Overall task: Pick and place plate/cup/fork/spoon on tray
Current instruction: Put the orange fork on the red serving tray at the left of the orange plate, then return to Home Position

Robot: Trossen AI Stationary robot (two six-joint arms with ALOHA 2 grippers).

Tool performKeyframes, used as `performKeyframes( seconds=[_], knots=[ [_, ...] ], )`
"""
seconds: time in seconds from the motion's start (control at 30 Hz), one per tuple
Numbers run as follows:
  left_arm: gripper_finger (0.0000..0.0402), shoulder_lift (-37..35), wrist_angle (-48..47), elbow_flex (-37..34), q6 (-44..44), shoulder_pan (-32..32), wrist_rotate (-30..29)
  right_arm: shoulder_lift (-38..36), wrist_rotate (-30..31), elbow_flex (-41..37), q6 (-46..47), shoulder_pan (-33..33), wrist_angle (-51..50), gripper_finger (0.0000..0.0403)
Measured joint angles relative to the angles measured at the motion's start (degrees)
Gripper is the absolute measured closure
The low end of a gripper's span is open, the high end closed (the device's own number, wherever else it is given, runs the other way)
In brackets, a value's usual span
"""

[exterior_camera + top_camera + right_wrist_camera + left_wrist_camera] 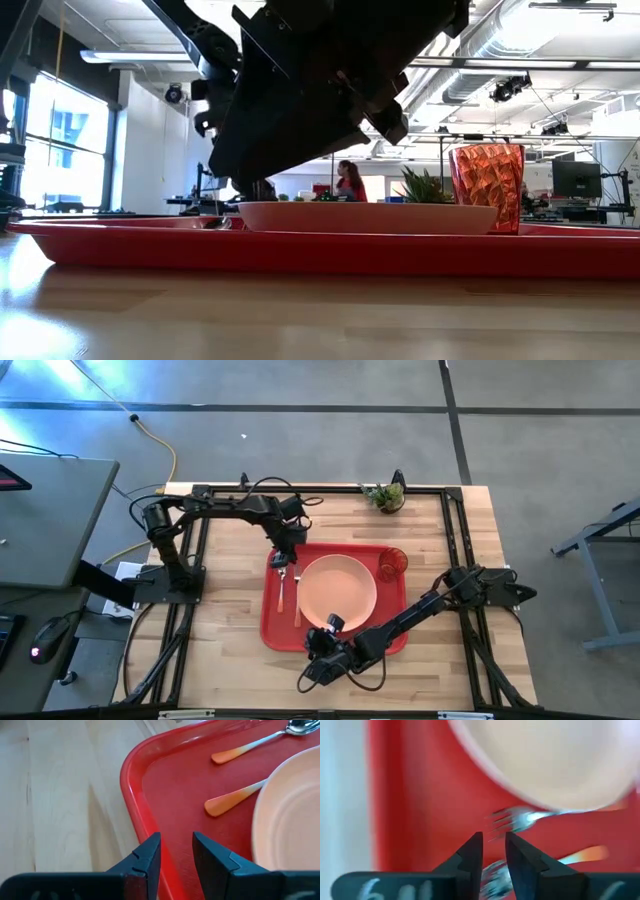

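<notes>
Cutlery is lying along the left side of the tray (272, 622), and that is where the work is happening. Over the tray's far-left corner the left end effector (284, 557) is hanging just above the spoon (282, 586), its fingers parted by a narrow gap and gripping nothing; in its wrist view the spoon's bowl is showing between and just below the tips. Beside it the fork (297, 600) is lying with its tines near the spoon's bowl and its orange handle running along the plate's left edge.

By my reckoning the spoon is being let go, so the step to do well is the release: the end effector should be rising straight up, not dragging sideways, or a finger may be catching the bowl and flicking it against the fork.

Further right, the plate (338, 592) is sitting in the middle of the tray, and the cup (392, 563) is standing upright at the tray's far-right corner. The right end effector (318, 668) is waiting at the tray's near edge, fingers slightly apart and empty. All four pieces are looking placed.
</notes>
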Motion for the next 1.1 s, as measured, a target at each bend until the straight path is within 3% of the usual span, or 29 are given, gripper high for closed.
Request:
performKeyframes(
  seconds=[0.17,0.23,0.47,0.57,0.67,0.83,1.1],
  knots=[
    [0.0315,-1.4,0.0,0.0,-1.7,0.0,-16.0,0.0,3.1,0.0,-1.0,0.0,-0.1,0.03],
    [0.0315,-2.9,-0.4,0.0,-1.9,0.3,-17.3,0.0,3.7,0.0,-1.8,0.0,0.0,0.03],
    [0.0331,-12.2,2.0,-1.7,-7.8,-0.1,-7.0,-0.4,4.8,0.0,-6.5,0.4,1.7,0.03],
    [0.0344,-19.1,12.2,-7.9,-9.9,-1.4,-1.8,-2.2,7.7,0.0,-16.7,1.4,2.2,0.03],
    [0.036,-27.0,29.4,-17.4,-16.5,-3.8,2.3,-4.3,7.6,0.0,-28.9,1.3,2.4,0.03],
    [0.0386,-36.9,55.1,-31.7,-23.4,-10.9,-4.3,-8.1,-3.4,0.0,-38.4,-5.7,3.6,0.03],
    [0.0401,-49.9,70.6,-41.8,-20.0,-19.5,-8.4,-8.5,-29.6,0.0,-44.8,-19.3,4.8,0.03]
  ],
)
